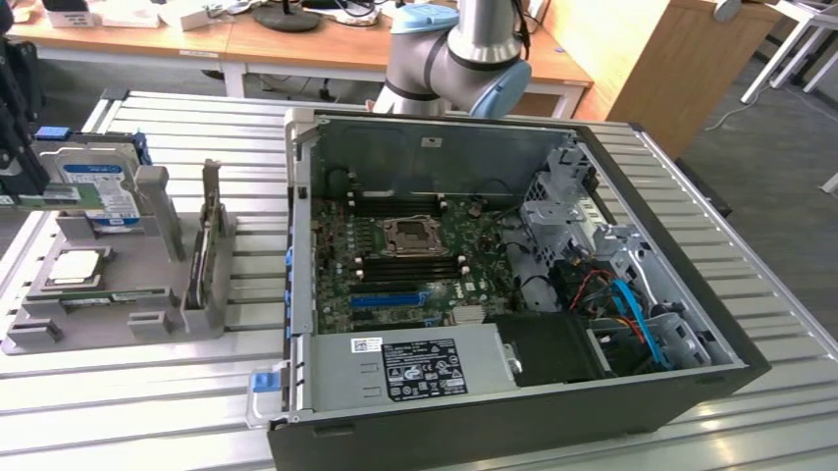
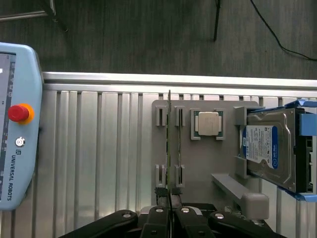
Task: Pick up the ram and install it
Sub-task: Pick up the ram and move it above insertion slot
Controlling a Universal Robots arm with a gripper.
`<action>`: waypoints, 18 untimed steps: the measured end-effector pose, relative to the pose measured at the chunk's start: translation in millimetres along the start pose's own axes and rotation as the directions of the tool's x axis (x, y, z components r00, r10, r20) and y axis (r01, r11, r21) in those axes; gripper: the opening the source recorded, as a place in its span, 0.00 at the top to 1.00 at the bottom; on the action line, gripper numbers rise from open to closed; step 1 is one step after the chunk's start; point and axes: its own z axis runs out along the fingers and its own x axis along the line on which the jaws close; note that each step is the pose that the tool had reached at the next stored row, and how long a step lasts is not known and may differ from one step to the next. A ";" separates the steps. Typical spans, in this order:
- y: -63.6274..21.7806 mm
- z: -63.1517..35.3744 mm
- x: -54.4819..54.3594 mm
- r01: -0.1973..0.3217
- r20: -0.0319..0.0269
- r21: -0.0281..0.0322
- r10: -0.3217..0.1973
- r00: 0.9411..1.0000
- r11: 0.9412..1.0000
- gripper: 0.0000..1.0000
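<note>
Tray holds processor, drive; gripper grips ram.

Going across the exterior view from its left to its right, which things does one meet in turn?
In order: hard drive → upright card → blue latch at the case's corner → CPU socket → blue cable.
</note>
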 end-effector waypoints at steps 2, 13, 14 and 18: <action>0.2 -4.7 -0.1 0.000 0.000 0.000 0.000 1.000 1.000 0.88; -0.5 -10.6 -0.1 0.000 0.000 0.000 0.000 1.000 1.000 0.88; -1.4 -10.6 -0.1 0.000 0.000 0.000 0.000 1.000 1.000 0.88; -12.6 -10.8 -0.2 0.000 0.000 0.000 0.000 1.000 1.000 0.88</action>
